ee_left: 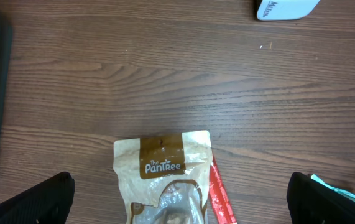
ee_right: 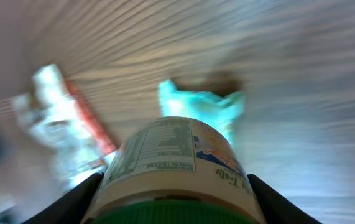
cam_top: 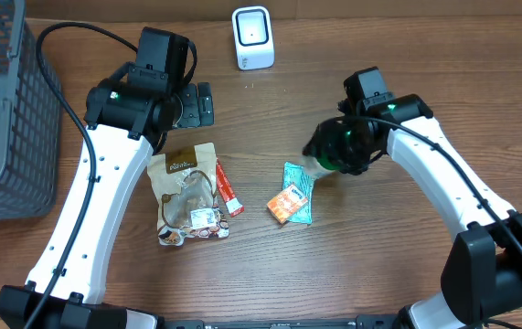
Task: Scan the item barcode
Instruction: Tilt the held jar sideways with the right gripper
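Firstly, overhead view.
- Scanner [cam_top: 252,37]: white, upright, top centre of the wooden table [cam_top: 270,110].
- Basket [cam_top: 5,119]: grey mesh, left edge.
- Left gripper [cam_top: 193,104]: upper left of centre, above the pouch [cam_top: 186,187]; holds nothing.
- Brown pouch, with a red sachet [cam_top: 229,189] along its right side: lower centre-left.
- Teal packet [cam_top: 297,187] with an orange packet [cam_top: 286,203] on it: centre.
- Right gripper [cam_top: 326,157]: right of centre, closed around the jar [cam_top: 318,167], just beside the teal packet's upper end.

Left wrist view.
- Fingers [ee_left: 34,199]: spread wide in the bottom corners, the "PanTree" pouch between them below.

Right wrist view.
- Fingers [ee_right: 71,202]: pressed on both sides of the green-lidded jar, nutrition label facing up; background blurred.
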You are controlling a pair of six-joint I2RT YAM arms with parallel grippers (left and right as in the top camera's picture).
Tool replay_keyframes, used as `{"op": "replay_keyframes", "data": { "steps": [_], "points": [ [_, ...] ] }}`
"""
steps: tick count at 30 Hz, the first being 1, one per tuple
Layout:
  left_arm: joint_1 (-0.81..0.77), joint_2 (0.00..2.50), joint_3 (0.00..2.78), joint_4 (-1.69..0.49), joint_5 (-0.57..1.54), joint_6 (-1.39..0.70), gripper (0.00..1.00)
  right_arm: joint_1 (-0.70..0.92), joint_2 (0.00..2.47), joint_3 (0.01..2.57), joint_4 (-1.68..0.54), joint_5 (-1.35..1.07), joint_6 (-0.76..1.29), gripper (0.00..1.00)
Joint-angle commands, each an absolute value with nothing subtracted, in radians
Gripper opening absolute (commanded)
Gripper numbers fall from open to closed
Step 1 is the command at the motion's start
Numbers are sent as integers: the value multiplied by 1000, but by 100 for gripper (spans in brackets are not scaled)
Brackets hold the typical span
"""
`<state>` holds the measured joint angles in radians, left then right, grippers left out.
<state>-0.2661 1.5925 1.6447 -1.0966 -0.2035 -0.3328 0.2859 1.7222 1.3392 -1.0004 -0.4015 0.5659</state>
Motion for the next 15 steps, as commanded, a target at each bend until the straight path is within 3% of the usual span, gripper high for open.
{"op": "replay_keyframes", "data": {
  "steps": [1,12,15],
  "points": [
    [-264,1589,1658,-1096,-216,-314,100,279,1692,1361,-978,-676,644,4],
    [-264,1589,1658,-1096,-216,-314,100,279,1692,1361,-951,-907,644,4],
    [-264,1589,1658,-1096,-216,-314,100,279,1692,1361,-944,-942,644,19]
  ]
}}
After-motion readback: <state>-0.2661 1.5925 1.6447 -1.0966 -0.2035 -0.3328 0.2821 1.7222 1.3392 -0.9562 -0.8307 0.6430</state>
